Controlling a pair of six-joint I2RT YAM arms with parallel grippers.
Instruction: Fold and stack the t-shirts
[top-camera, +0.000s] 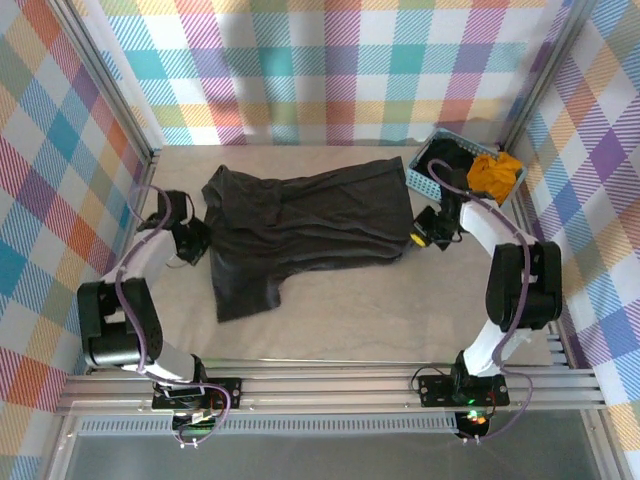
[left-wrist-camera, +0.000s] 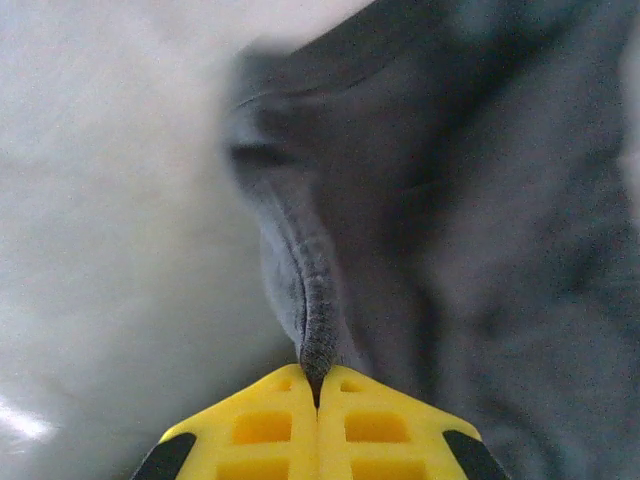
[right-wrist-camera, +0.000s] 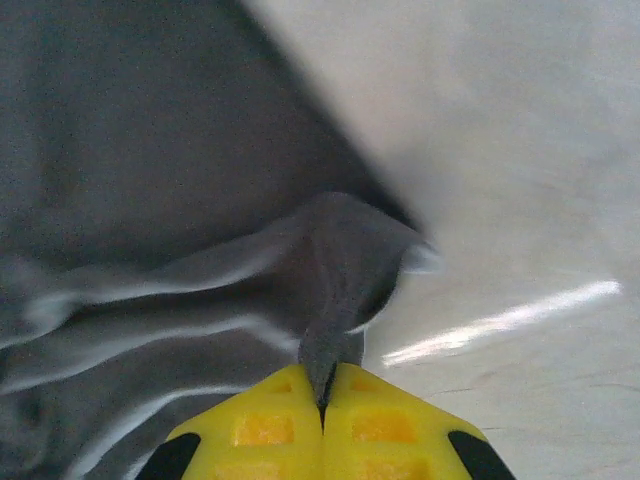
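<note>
Charcoal-grey cloth dominates the top view: the charcoal-grey t-shirt (top-camera: 300, 230) lies spread and rumpled across the middle of the pale bench (top-camera: 400, 320). It stretches sideways between the two arms, and one flap reaches toward the near edge on the left. The left gripper (top-camera: 195, 240) sits at the shirt's left edge and the right gripper (top-camera: 425, 232) at its right edge. In the far right corner a light blue basket (top-camera: 425, 175) holds a black t-shirt (top-camera: 455, 152) and a mustard-orange t-shirt (top-camera: 497, 172), both bunched up. In the left wrist view, the left gripper (left-wrist-camera: 318, 395) has its yellow fingers pressed together on a thick stitched hem of the grey shirt. That hem rises as a raised ridge from the jaws, and the rest of the cloth falls away to the right over the bench. In the right wrist view, the right gripper (right-wrist-camera: 322, 390) is likewise clamped tight on a pinched corner of the same shirt. Soft folds fan out to the left, with bare bench on the right.
</note>
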